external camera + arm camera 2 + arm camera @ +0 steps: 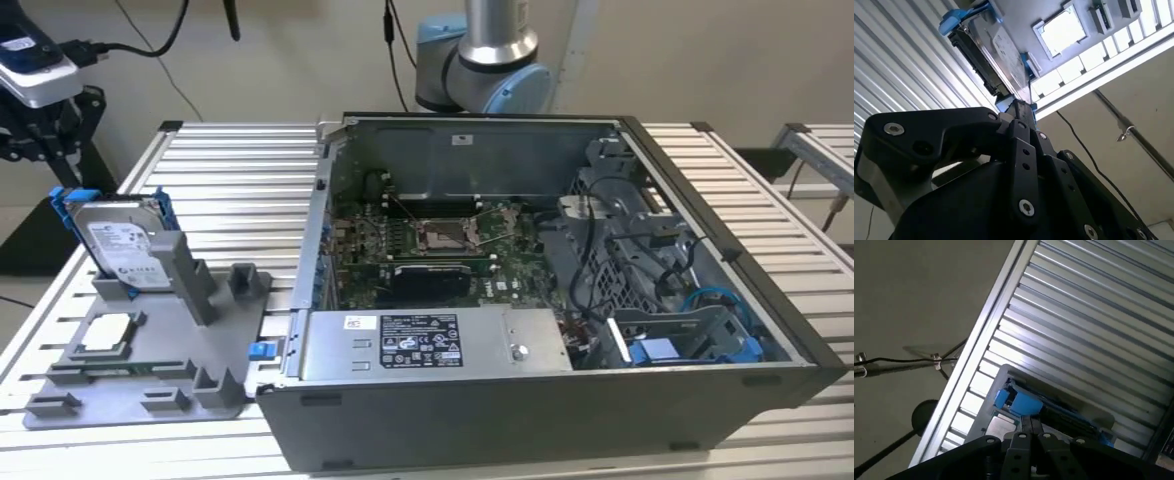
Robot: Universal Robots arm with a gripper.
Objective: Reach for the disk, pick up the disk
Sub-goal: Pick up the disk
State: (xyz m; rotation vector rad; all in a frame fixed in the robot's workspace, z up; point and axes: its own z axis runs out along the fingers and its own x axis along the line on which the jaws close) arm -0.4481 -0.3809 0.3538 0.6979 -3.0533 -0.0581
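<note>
The disk point(124, 243) is a silver-grey hard drive with a white label in a bright blue bracket. It stands upright in a slot of the grey holder point(147, 385) at the exterior view's left. My gripper point(34, 132) hangs above the disk and further toward that left, off the table's edge, apart from the disk. In both wrist views the black fingers lie together with nothing between them. The second wrist view has the disk point(999, 52) beyond the fingertips point(1019, 109). The first wrist view shows the disk's blue bracket point(1024, 402) just past the fingertips point(1031, 424).
A small square silver chip point(107, 333) lies flat on the holder in front of the disk. An open computer case point(534, 300) with its boards and cables fills the middle of the slatted metal table point(240, 170). The arm's base point(481, 60) stands behind the case.
</note>
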